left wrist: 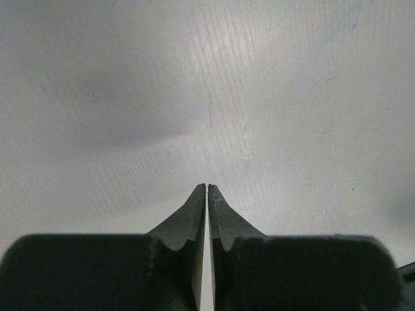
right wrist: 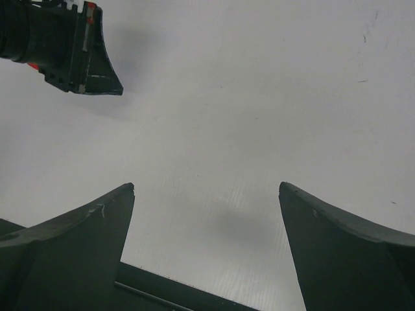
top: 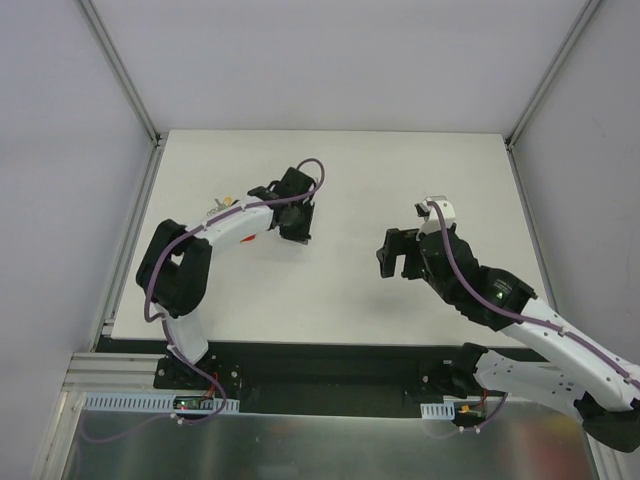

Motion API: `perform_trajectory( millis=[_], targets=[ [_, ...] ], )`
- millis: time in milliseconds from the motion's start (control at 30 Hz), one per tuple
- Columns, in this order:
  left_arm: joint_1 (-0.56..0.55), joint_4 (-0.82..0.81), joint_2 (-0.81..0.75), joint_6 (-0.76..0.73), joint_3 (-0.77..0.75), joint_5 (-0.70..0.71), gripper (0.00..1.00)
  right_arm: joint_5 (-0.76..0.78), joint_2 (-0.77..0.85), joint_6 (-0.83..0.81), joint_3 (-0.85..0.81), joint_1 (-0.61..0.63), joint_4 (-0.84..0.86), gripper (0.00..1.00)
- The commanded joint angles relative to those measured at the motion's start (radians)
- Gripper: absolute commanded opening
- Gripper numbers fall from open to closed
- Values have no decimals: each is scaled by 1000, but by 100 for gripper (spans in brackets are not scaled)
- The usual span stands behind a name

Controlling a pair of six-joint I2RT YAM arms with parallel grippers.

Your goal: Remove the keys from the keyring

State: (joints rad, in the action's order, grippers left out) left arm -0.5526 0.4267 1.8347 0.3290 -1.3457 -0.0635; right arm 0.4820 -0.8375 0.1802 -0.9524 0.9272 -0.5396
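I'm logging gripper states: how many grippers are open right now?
1. The right gripper is open, over the table right of centre. The left gripper, left of centre, is shut, fingertips together. Neither is hidden.

The table (top: 340, 290) is white and matt, with fine ribbed lines. The left gripper (left wrist: 207, 189) and the right gripper (right wrist: 207, 188) have fingers of dark, matt, slightly scuffed plastic.

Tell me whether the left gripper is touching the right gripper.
Apart. The top view shows bare table between the left gripper and the right gripper; the right wrist view shows the same gap.
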Motion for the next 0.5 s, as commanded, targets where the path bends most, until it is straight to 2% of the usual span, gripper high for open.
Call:
perform_trajectory(
  millis=[0, 33, 67, 167, 300, 467],
  targets=[
    [16, -48, -126, 94, 94, 59, 7, -5, 50, 85, 33, 2, -28, 96],
    [19, -48, -138, 91, 97, 156, 17, -5, 61, 99, 47, 2, -26, 96],
    [32, -46, -153, 88, 97, 197, 37, -3, 83, 105, 53, 4, -26, 96],
    [69, -37, -146, 58, 79, 280, 46, 12, 121, 122, 70, 2, -28, 96],
    [169, -29, -94, 50, 36, 222, 43, 12, 144, 120, 55, 4, -46, 96],
    [209, -25, -5, -13, -35, 278, 42, 6, 158, 108, 30, 4, -74, 96]
  ],
)
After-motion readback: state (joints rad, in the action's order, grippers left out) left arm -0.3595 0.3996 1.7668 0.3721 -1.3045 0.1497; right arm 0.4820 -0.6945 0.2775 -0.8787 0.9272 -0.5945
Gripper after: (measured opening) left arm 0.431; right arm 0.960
